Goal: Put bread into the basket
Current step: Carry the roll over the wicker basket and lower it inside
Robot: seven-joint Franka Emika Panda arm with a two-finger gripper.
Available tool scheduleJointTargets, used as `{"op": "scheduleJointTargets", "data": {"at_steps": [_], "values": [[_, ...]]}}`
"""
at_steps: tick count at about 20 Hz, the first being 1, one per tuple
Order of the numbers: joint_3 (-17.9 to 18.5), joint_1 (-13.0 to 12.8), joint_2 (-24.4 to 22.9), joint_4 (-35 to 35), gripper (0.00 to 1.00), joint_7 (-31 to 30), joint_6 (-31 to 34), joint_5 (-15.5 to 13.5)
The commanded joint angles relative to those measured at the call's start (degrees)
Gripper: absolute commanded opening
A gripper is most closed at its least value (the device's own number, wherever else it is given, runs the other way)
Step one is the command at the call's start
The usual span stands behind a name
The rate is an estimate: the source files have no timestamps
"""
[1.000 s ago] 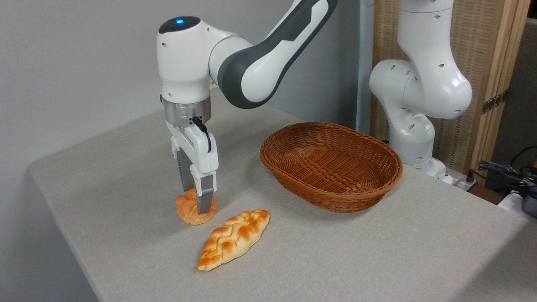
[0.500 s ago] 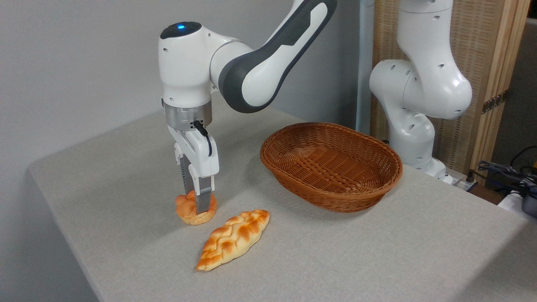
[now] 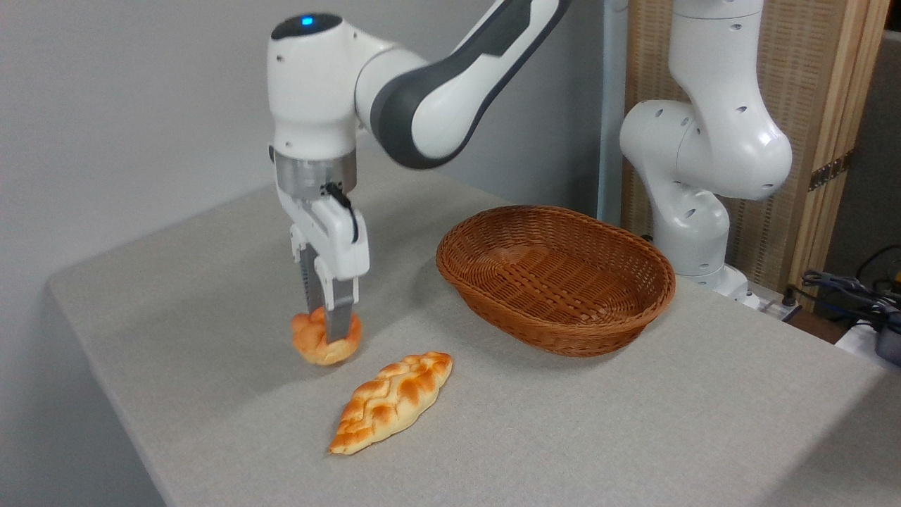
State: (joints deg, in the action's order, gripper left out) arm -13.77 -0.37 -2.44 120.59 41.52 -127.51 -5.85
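Note:
The bread (image 3: 313, 341), a small round orange-golden bun, hangs just above the table at the left, squeezed between my fingers. My gripper (image 3: 331, 331) points straight down and is shut on it, the near finger crossing the bun's front. The basket (image 3: 556, 276), an oval brown wicker one, stands to the right of the bun, about a basket's width away. Only bare weave shows inside it.
A longer braided loaf (image 3: 391, 400) lies on the table just right of and in front of the bun. The arm's white base (image 3: 697, 204) rises behind the basket. Cables (image 3: 855, 292) lie at the far right, off the table. The table's left edge is about three bun widths from the bun.
The fingers closed on the bun, and it has now risen slightly off the table with the gripper. The braided loaf and the basket have not moved.

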Motion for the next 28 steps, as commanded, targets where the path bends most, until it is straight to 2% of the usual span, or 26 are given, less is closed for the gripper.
{"op": "scheduleJointTargets", "data": {"at_steps": [1, 3, 5, 6, 8, 9, 10, 11, 13, 15, 16, 17, 18, 21, 27, 28], "values": [[2.3, -0.2, -7.6, 0.0, 0.17, 0.4, 10.5, -2.0], [3.1, -0.2, -12.1, 0.1, 0.18, 0.8, 18.0, -1.8], [3.9, -1.0, -16.4, 0.3, 0.19, 4.2, 25.6, -1.5], [5.5, -2.5, -18.4, 0.8, 0.19, 6.4, 29.9, -1.2], [10.4, -7.4, -21.6, 3.0, 0.19, 10.1, 37.8, -0.2], [12.0, -10.1, -23.6, 4.6, 0.21, 10.6, 40.0, 2.0], [13.2, -12.7, -25.7, 7.0, 0.26, 10.6, 40.8, 4.2], [14.0, -14.7, -27.0, 9.2, 0.26, 10.4, 40.7, 5.1], [14.1, -16.6, -27.7, 12.0, 0.33, 10.1, 40.3, 6.0], [14.0, -18.2, -27.5, 14.4, 0.44, 9.9, 39.9, 7.6], [14.0, -18.5, -27.3, 15.4, 0.61, 9.8, 39.2, 7.6], [14.0, -18.6, -27.2, 16.2, 0.84, 9.8, 37.0, 7.6], [14.0, -18.6, -27.0, 16.7, 0.91, 9.7, 34.6, 7.6], [14.0, -19.4, -26.7, 18.3, 1.00, 10.4, 33.5, 7.6], [14.0, -19.9, -26.7, 18.3, 1.00, 10.4, 34.4, 8.7], [14.1, -20.9, -26.7, 18.3, 1.00, 10.3, 34.5, 9.0]]}}
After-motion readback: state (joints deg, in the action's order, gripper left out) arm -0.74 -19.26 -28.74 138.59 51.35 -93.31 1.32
